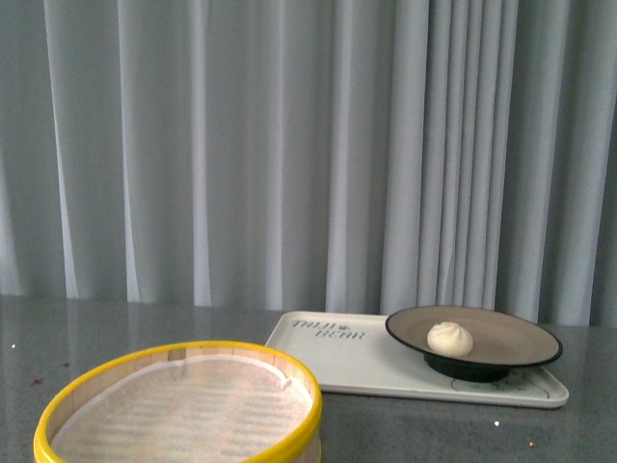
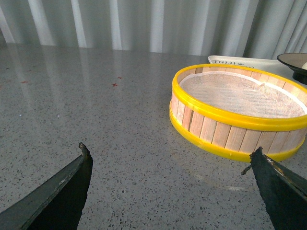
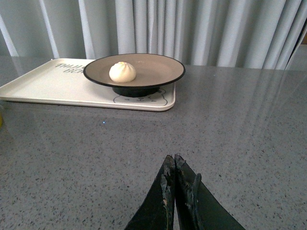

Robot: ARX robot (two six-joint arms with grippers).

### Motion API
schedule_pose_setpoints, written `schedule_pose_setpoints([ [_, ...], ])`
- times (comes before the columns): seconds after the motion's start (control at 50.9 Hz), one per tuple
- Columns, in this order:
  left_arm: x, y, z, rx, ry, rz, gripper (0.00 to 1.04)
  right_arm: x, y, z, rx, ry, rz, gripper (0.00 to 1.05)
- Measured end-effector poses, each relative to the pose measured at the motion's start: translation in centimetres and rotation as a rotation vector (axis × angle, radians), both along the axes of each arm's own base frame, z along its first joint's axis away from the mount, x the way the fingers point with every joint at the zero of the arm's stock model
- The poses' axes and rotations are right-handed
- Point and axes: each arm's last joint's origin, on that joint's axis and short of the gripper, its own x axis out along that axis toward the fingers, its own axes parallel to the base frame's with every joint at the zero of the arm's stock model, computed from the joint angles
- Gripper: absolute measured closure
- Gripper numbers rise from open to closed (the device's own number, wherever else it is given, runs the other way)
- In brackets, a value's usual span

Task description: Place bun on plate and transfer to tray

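The cream-white bun (image 1: 450,338) sits on the beige plate with a black rim (image 1: 511,340). The plate stands on the right end of the cream-white tray (image 1: 333,362) with grey lettering. In the right wrist view the bun (image 3: 122,72) lies on the plate (image 3: 158,67), which rests on the tray (image 3: 43,86), well ahead of my right gripper (image 3: 173,160). That gripper is shut and empty over bare table. My left gripper (image 2: 170,153) is open and empty above the table, just short of the steamer basket. Neither gripper shows in the front view.
A yellow-rimmed wooden steamer basket (image 1: 183,410) with a white liner stands at the front left; it also shows in the left wrist view (image 2: 240,108). The grey speckled table (image 3: 240,124) runs back to pale curtains (image 1: 289,145).
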Motion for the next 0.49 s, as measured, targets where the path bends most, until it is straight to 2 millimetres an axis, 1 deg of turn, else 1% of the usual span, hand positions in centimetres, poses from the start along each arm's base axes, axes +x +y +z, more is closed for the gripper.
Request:
schedule_pose_setpoints([
  [0.295, 0.0, 0.0, 0.0, 0.0, 0.0, 0.0, 0.07, -1.7, 0.0, -0.6, 0.001, 0.0, 0.0, 1.03],
  [0.393, 0.0, 0.0, 0.0, 0.0, 0.0, 0.0, 0.07, -2.1, 0.0, -1.2, 0.001, -0.014, 0.0, 1.03],
  [0.492, 0.0, 0.0, 0.0, 0.0, 0.0, 0.0, 0.07, -2.6, 0.0, -1.7, 0.001, 0.009, 0.0, 1.03],
])
